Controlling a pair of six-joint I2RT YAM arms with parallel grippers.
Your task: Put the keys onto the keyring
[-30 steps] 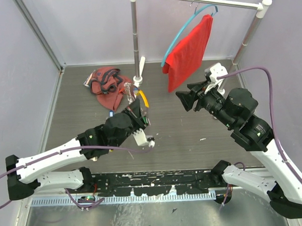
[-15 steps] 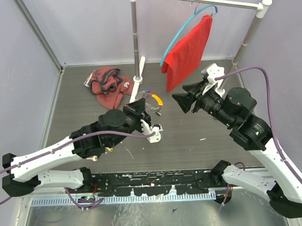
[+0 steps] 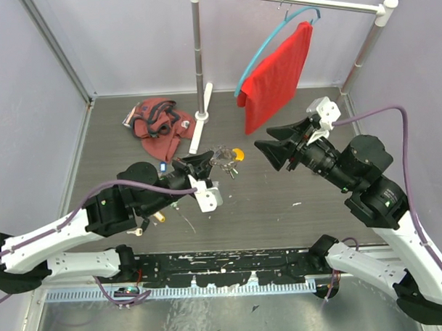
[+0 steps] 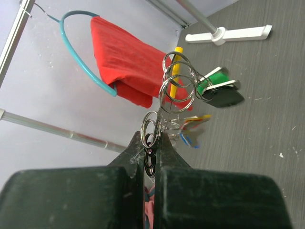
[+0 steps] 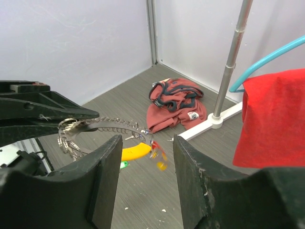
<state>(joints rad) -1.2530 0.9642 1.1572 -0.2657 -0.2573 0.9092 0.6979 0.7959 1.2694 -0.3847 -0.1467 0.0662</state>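
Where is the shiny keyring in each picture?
Top external: the keyring is in the middle, at the tip of the left gripper.
Left wrist: the keyring is in the centre, sticking up from the pinched fingers.
Right wrist: the keyring is on the left, lower half.
Shared landmark: the red cloth, hanging in all three.
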